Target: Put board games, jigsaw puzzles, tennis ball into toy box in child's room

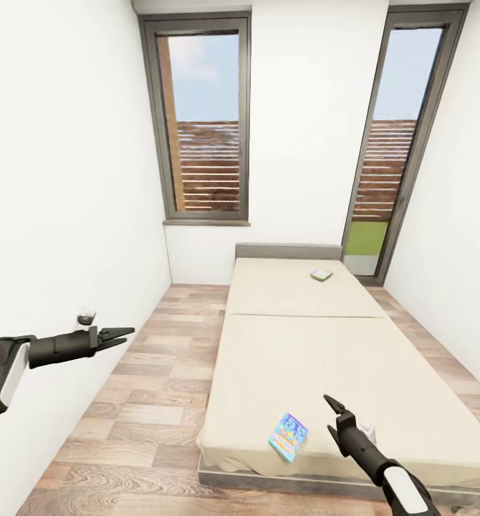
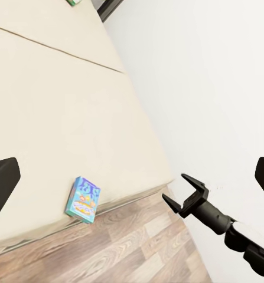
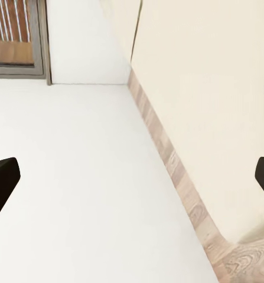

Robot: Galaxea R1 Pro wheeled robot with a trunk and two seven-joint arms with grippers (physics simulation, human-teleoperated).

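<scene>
The right gripper (image 1: 333, 414), a slim black two-fingered claw on a black-and-white arm, hangs above the near end of the bed with its fingers spread apart and nothing between them; in the left wrist view it appears again (image 2: 183, 195), plainly open. That open stance fits a reach not yet made. Just beside it, near the foot edge of the bed, lies the blue flat rectangular board game box with a bright cartoon cover (image 1: 289, 437), flat on the mattress and partway along that edge, so it looks like the nearest thing to collect first.

The left gripper (image 1: 117, 335), the same black claw, is held out level over the wood-plank floor (image 1: 147, 401) on the left of the bed, well apart from any toy. Its fingers look close together from the head camera, yet the dark tips at either edge of its own wrist view suggest a gap, so I cannot tell how wide it stands.

The low, wide bed with plain cream mattresses and a thin grey frame (image 1: 304, 358) runs away towards the grey headboard. Near that far end rests a second small flat box, pale with green (image 1: 321, 274), probably the other board game; it is too small to be certain.

Beyond stand two tall dark-framed windows (image 1: 205, 122) in the white wall.
</scene>
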